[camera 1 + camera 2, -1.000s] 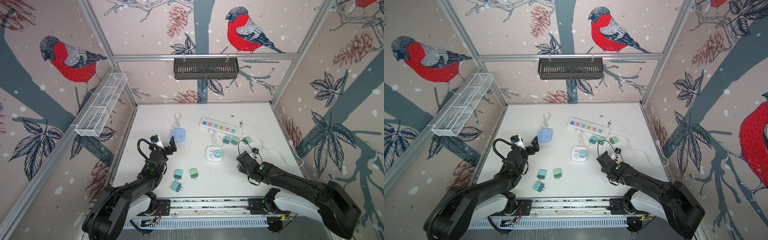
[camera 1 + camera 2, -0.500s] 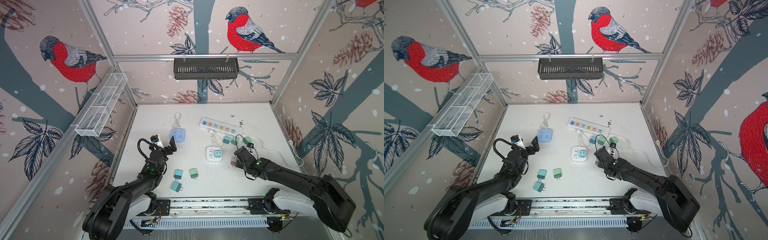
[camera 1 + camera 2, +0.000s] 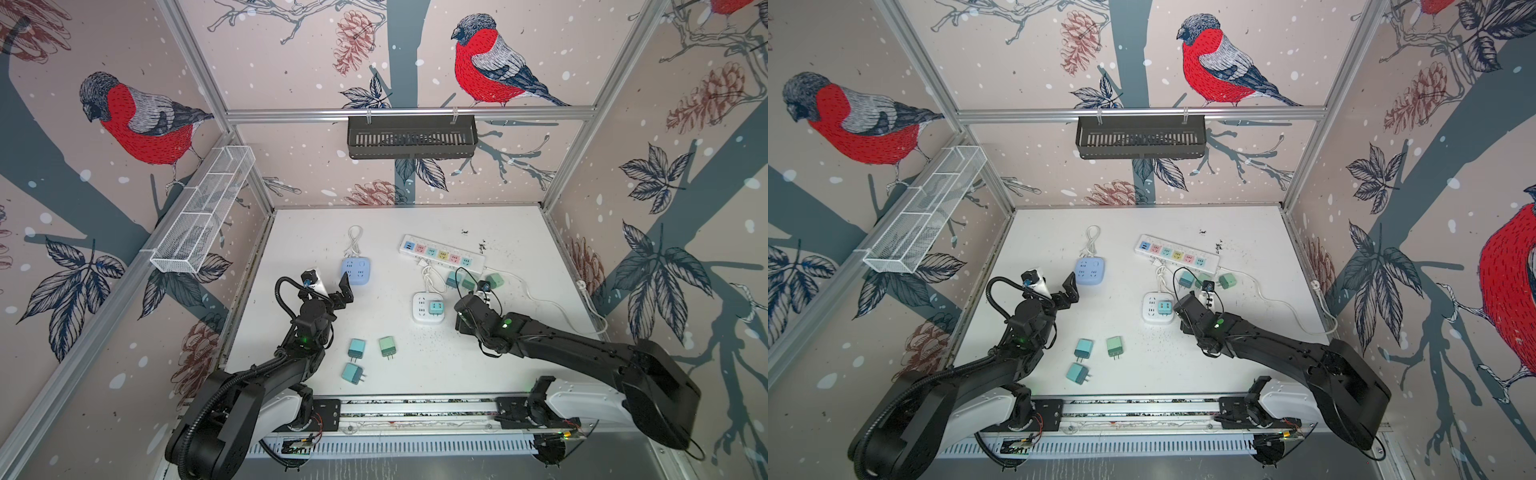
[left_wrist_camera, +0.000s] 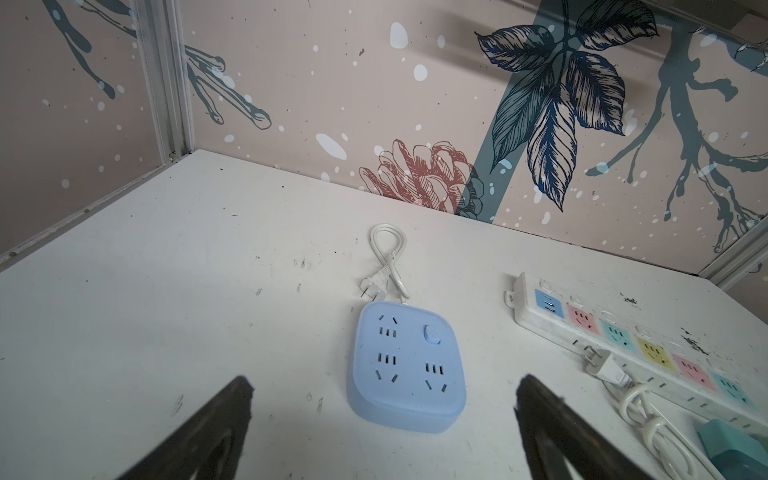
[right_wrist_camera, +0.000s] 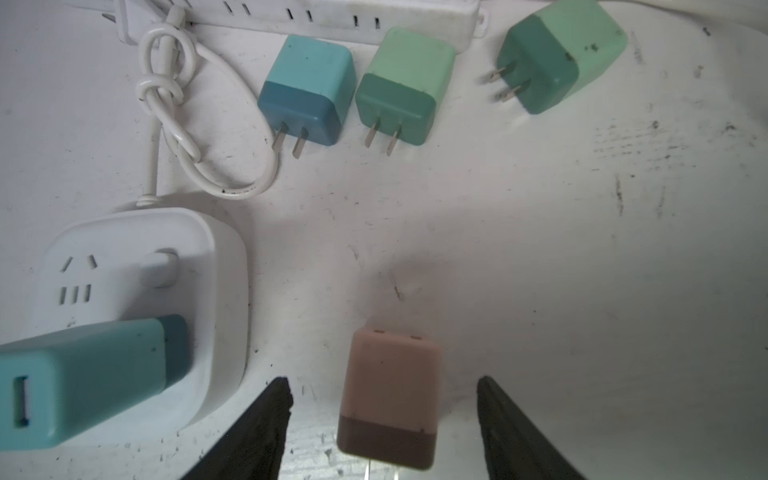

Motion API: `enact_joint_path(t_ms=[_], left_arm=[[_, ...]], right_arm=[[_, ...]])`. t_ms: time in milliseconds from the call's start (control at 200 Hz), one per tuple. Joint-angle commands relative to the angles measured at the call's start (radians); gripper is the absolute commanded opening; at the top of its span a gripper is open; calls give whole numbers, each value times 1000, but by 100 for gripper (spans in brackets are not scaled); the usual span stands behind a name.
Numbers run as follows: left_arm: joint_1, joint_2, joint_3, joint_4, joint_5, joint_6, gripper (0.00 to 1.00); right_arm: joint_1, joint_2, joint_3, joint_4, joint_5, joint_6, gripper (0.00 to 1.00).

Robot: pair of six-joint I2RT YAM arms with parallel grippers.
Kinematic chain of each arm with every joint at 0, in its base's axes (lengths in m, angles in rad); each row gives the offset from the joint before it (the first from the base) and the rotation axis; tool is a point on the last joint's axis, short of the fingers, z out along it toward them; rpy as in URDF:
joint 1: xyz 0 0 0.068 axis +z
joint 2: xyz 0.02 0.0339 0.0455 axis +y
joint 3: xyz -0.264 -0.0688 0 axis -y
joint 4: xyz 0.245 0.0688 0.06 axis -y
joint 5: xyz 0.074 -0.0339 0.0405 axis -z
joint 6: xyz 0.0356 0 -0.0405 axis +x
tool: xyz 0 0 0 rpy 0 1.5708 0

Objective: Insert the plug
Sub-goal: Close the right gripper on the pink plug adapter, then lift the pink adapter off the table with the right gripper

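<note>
A pink plug (image 5: 390,395) with a brown end lies between the open fingers of my right gripper (image 5: 382,415), with a gap on each side and its prongs toward the wrist. In both top views the right gripper (image 3: 462,316) hides it. Just beside it sits the white square socket block (image 5: 124,257), with a teal plug (image 5: 83,374) standing in it. My left gripper (image 3: 330,286) is open and holds nothing, just in front of the blue socket block (image 4: 409,365).
A white power strip (image 3: 440,253) with coloured sockets lies at the back, its cord trailing right. Three loose plugs (image 5: 307,89) lie beside the strip. Three more plugs (image 3: 356,348) lie near the front rail. A black basket (image 3: 411,137) hangs on the back wall.
My right gripper has moved left toward the white socket block and gone from shut to open, with the pink plug now between its fingers. The left arm has not moved.
</note>
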Motion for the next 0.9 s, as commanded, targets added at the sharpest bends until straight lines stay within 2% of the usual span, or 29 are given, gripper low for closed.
enact_joint_path(t_ms=[0,105,340,690,896], left_arm=[[1,-3,6,41,7,-4,98],[1,-2,5,42,7,-5,98],[1,-4,5,42,7,-6,98],[1,-4,6,42,7,-5,98],[2,-4,5,42,9,-6,98]], right_arm=[[4,62,17,-1,25,-17,72],[4,115,22,18,13,-24,72],[4,183,30,38,-7,-34,64],[13,176,11,43,-14,-22,54],[15,163,-7,44,-13,-12,43]])
